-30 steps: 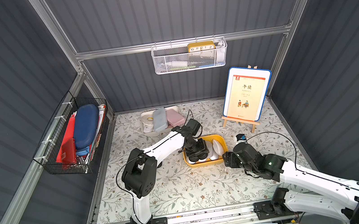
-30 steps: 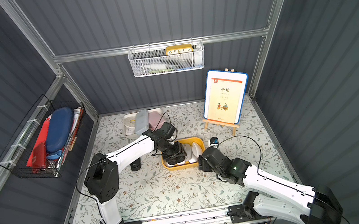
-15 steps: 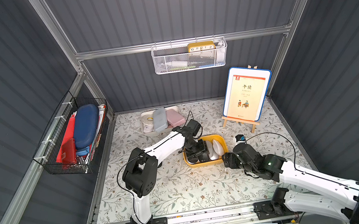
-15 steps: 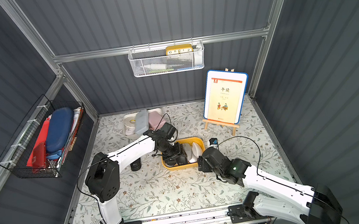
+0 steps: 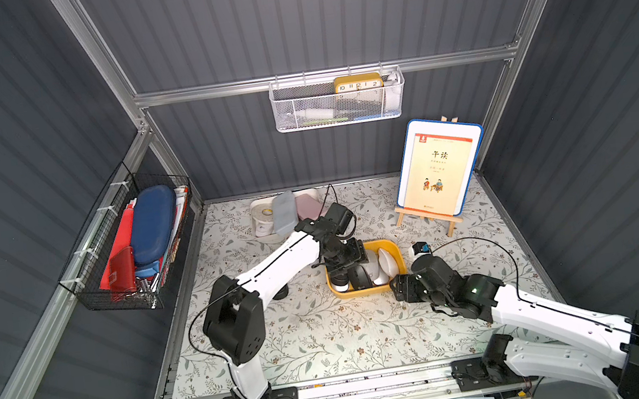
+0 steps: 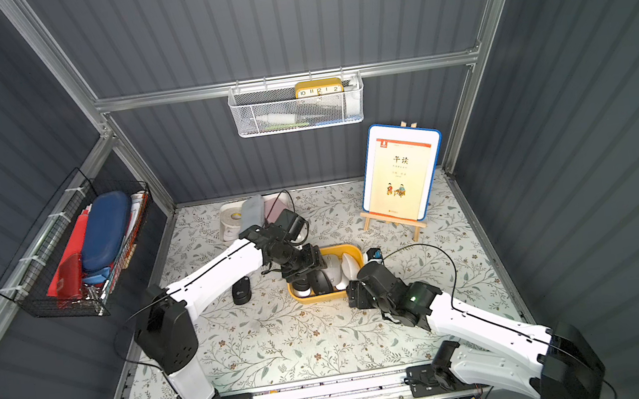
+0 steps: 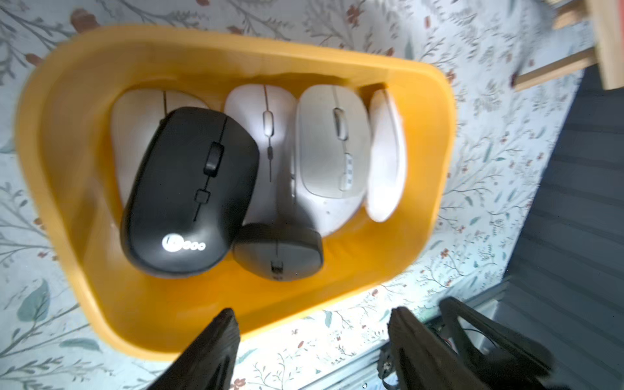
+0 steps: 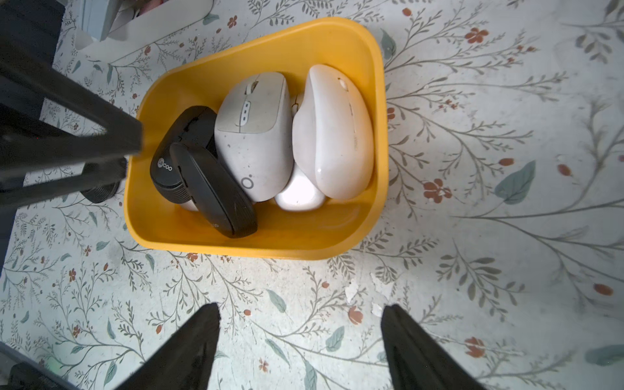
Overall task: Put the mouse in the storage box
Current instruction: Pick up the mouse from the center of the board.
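The yellow storage box sits mid-table and holds several mice. A black mouse lies loose on top of the white ones, beside a dark grey mouse. My left gripper hangs over the box's near-left part, open, with nothing between its fingers. My right gripper stands open over bare table just in front of the box's right end, holding nothing. In a top view another black mouse rests on the table left of the box.
A flat white tray with a tape roll and cases lies behind the left arm. A book on a wooden easel stands back right. A small blue-black part of my right gripper shows by the box's right end. Wire baskets hang on the walls.
My left gripper has opened over the storage box and let go of the black mouse, which now lies on the white mice. The right arm has stayed put.
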Controlling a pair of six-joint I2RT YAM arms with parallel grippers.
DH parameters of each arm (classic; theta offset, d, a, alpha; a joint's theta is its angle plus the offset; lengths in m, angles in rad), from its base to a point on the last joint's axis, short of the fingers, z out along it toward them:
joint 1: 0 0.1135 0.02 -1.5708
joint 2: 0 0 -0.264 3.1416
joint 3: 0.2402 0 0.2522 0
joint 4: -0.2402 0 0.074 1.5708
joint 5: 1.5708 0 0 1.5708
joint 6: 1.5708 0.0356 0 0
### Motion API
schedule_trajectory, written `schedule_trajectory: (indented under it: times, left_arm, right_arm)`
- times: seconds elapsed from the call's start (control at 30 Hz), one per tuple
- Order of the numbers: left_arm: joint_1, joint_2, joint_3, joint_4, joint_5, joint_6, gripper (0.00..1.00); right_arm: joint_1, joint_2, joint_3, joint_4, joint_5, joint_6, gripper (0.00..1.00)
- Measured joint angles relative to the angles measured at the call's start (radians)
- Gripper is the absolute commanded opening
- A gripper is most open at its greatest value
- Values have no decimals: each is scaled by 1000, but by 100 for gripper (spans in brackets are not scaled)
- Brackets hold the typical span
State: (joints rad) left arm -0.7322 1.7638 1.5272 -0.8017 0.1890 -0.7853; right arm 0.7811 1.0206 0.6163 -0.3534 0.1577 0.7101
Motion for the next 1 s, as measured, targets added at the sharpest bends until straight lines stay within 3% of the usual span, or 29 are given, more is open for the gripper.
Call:
schedule_trajectory:
  times: [0.2, 0.4, 0.73, 1.0]
  left_arm:
    - [59, -147, -34, -58, -33, -23, 72]
    - [311, -209, -196, -122, -50, 5, 74]
    - [456, -237, -246, -159, -108, 61, 75]
    - [455, -29, -167, -170, -264, 97, 76]
  right_arm:
    - [88, 87, 21, 73, -72, 15, 79]
    - [309, 262, 156, 182, -87, 34, 80]
    - [318, 281, 220, 240, -102, 26, 83]
    - [319, 270, 179, 274, -90, 43, 86]
